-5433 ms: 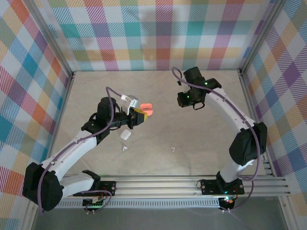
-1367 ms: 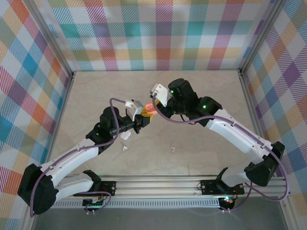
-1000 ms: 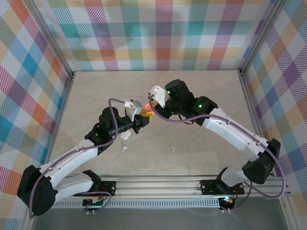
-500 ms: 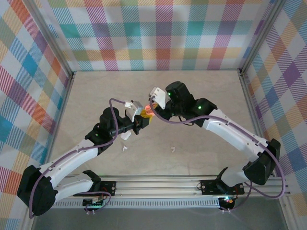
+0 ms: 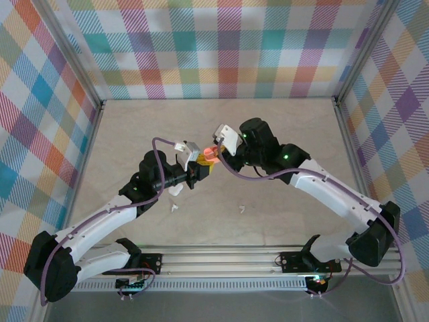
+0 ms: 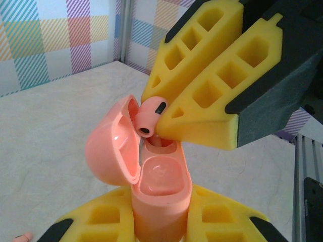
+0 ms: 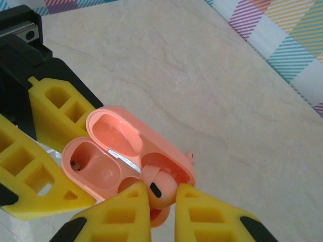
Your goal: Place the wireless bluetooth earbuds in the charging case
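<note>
Right gripper [image 7: 161, 192]: fingers closed on a salmon-pink earbud [image 7: 159, 183], poised over one socket of the open pink charging case [image 7: 108, 169], not seated, close to the raised lid [image 6: 108, 151]. Left gripper [image 6: 161, 224]: fingers clamped on the case's body. On the table [image 5: 281, 134], at the case's near side: white case [image 5: 175, 190], two white earbuds [image 5: 174, 206], apart from it

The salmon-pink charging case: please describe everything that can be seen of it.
The salmon-pink charging case is a rounded, pebble-like shell of glossy plastic. It stands upright, clamped at its base between the yellow fingers of the left gripper. Its hinged lid is swung open, showing two moulded wells. One well is empty, and over the other the right gripper holds a salmon-pink earbud, close to the lid's rim. Whether the bud touches the case I cannot tell.
</note>
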`<action>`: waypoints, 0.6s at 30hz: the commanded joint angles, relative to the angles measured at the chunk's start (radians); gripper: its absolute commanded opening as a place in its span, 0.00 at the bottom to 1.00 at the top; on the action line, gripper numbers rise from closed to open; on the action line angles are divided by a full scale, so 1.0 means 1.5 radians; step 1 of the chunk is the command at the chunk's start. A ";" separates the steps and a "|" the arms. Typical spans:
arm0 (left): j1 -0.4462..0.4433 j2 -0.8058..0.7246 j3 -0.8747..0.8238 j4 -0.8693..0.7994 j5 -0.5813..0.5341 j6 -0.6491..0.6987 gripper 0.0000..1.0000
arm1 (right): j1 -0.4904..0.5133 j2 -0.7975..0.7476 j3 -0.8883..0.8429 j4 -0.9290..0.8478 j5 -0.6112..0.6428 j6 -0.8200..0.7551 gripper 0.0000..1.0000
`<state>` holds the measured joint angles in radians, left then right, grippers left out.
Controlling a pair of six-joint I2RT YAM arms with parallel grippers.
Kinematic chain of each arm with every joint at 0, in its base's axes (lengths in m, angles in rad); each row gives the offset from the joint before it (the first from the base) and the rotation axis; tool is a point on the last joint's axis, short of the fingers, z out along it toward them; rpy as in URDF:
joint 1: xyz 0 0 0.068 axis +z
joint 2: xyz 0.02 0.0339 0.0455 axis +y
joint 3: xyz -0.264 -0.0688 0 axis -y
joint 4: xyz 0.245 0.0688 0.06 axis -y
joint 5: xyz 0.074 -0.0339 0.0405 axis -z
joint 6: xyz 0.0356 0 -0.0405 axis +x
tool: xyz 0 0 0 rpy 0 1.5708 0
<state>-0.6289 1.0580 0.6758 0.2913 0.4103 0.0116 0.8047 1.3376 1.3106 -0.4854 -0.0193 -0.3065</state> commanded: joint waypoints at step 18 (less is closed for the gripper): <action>-0.009 0.005 0.034 0.056 0.028 -0.008 0.00 | -0.013 -0.030 -0.030 -0.036 -0.128 -0.095 0.25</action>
<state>-0.6327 1.0649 0.6819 0.2974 0.4622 0.0002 0.7769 1.2743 1.2518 -0.4664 -0.1184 -0.4168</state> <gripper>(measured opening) 0.190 0.242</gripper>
